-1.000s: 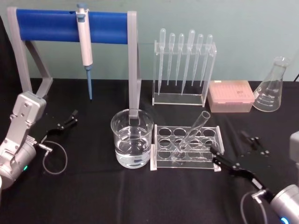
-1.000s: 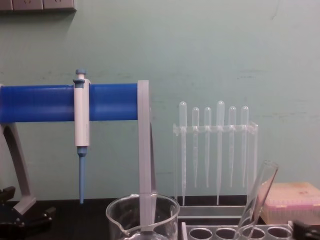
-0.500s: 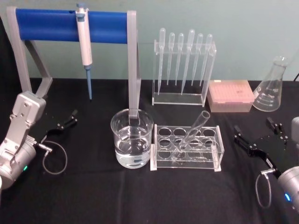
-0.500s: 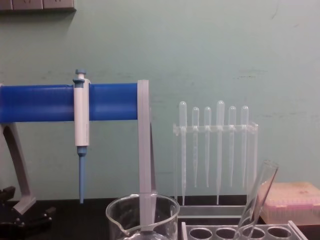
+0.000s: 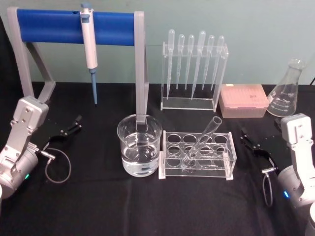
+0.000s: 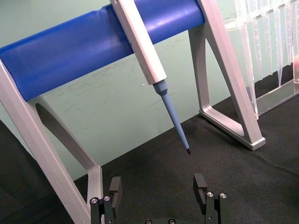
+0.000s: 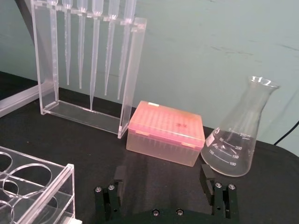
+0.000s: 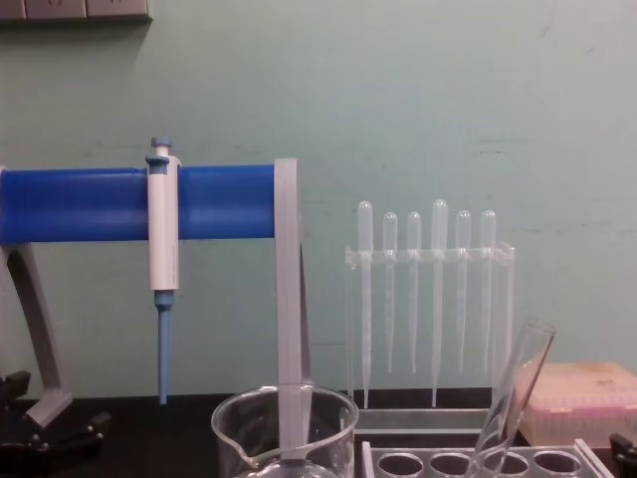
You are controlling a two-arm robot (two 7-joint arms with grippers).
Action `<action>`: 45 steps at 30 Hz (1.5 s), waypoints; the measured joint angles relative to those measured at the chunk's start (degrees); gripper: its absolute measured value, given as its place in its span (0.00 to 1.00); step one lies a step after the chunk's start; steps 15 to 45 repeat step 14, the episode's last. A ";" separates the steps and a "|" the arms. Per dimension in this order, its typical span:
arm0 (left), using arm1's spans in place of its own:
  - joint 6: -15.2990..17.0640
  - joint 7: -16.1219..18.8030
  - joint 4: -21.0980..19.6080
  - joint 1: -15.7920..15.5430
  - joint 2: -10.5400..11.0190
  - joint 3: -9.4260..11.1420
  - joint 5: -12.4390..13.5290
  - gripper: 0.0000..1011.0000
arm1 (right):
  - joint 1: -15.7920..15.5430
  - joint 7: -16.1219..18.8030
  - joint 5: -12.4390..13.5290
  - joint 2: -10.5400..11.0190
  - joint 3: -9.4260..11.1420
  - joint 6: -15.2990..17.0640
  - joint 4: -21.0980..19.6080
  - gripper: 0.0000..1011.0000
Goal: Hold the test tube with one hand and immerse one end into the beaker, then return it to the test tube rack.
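The test tube [image 5: 203,141] leans to the right in a clear rack [image 5: 224,164] at the table's middle, its open rim up; in the chest view the test tube [image 8: 520,391] rises above the rack. The beaker [image 5: 139,145], about half full of water, stands just left of the rack, and the beaker [image 8: 284,426] shows its rim low in the chest view. My right gripper [image 5: 260,140] rests open and holds nothing, a hand's width right of the rack; the right wrist view shows the same gripper [image 7: 161,186] with its jaws wide apart. My left gripper [image 5: 69,129] lies open at the far left, also seen as the gripper [image 6: 158,186].
A white pipettor [image 5: 90,46] with a blue tip hangs on a blue-barred stand [image 5: 54,27] behind the beaker. A clear stand of pipettes [image 5: 193,73], a pink tip box [image 5: 243,101] and a conical flask [image 5: 286,91] line the back right.
My right gripper has pulled away from the rack's front right corner, moving right and back. The test tube stayed in the rack. The left arm has not moved.
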 joint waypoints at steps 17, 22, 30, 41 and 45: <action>0.00 0.00 0.00 0.00 0.00 0.00 0.00 0.99 | 0.30 -0.07 -0.72 -0.33 -0.12 -0.13 0.34 0.99; 0.00 0.00 0.00 0.00 0.00 0.00 0.00 0.99 | 0.30 -0.07 -0.72 -0.33 -0.12 -0.13 0.34 0.99; 0.00 0.00 0.00 0.00 0.00 0.00 0.00 0.99 | 0.30 -0.07 -0.72 -0.33 -0.12 -0.13 0.34 0.99; 0.00 0.00 0.00 0.00 0.00 0.00 0.00 0.99 | 0.30 -0.07 -0.72 -0.33 -0.12 -0.13 0.34 0.99; 0.00 0.00 0.00 0.00 0.00 0.00 0.00 0.99 | 0.30 -0.07 -0.72 -0.33 -0.12 -0.13 0.34 0.99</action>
